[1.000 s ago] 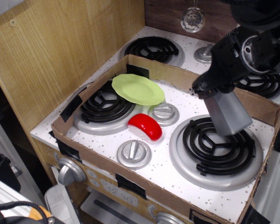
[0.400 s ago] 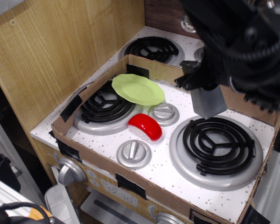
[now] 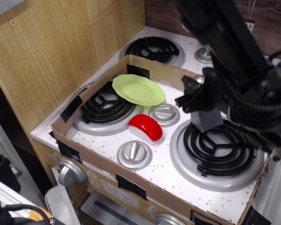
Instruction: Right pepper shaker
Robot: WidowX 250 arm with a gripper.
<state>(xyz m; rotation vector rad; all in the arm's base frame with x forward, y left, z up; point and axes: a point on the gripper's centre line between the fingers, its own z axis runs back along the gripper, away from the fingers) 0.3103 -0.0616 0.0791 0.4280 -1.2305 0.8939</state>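
A white speckled stove top is seen, ringed by a low cardboard wall. Two black coil burners are set on it, one at the left and one at the right, with two round silver knobs between them. A green plate is propped over the left burner, and a red piece is laid between the knobs
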